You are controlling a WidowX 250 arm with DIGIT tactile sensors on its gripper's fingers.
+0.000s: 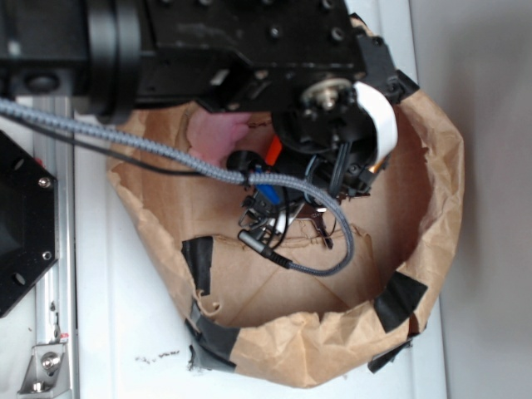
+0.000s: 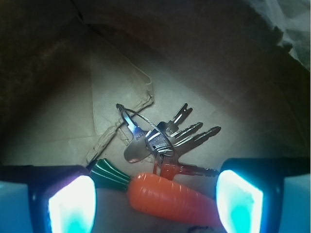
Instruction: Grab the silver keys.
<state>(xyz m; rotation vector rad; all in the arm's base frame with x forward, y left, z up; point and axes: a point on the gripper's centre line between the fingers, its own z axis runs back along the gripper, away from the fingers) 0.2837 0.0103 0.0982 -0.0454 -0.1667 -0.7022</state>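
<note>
The silver keys (image 2: 165,138) lie fanned out on their ring on the brown paper floor of the bag, in the middle of the wrist view. Just nearer than them lies an orange toy carrot (image 2: 170,196) with a green top. My gripper (image 2: 156,201) is open, and its two lit fingers (image 2: 73,204) straddle the carrot, whose body lies between them. The keys sit just beyond the fingertips, untouched. In the exterior view the gripper (image 1: 283,199) reaches down into the bag, and the keys (image 1: 266,223) show as a dark metal tangle below it.
The brown paper bag (image 1: 332,349), patched with black tape, walls in the whole area. A pink plush bunny (image 1: 218,137) lies at its back left, and a bit of the carrot (image 1: 273,152) shows beside it. A grey braided cable (image 1: 166,150) hangs across the bag. A metal rail (image 1: 50,249) runs along the left.
</note>
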